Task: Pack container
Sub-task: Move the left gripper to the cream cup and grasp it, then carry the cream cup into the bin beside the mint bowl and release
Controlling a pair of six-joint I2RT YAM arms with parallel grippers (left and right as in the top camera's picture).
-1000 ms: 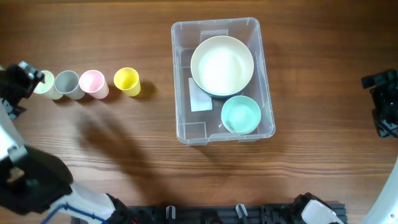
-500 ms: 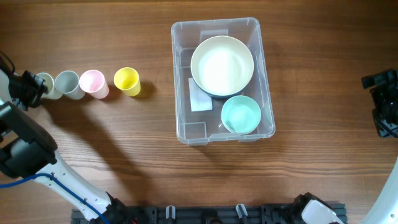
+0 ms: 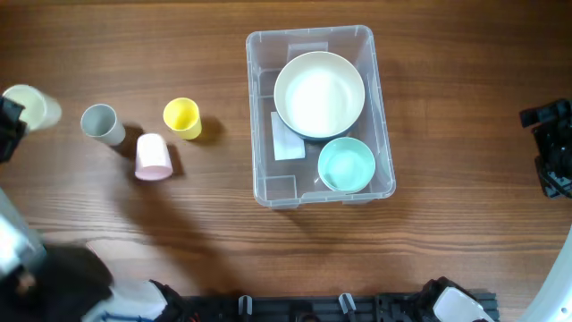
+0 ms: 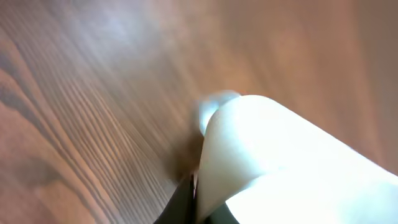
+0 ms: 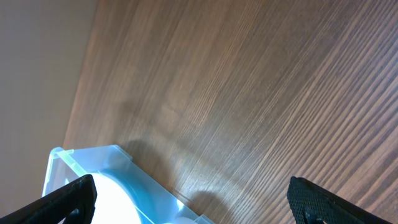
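While left claw (image 3: 11, 123) clamps cream cup (image 3: 29, 105), right claw (image 5: 189, 199) apart, pink cup (image 3: 153, 156) sideways by grey cup (image 3: 100, 122)

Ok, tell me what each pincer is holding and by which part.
Left pincer grips the pale cream plastic cup, seemingly by its side wall; blur hides the exact spot. Right pincer is open, holding nothing.
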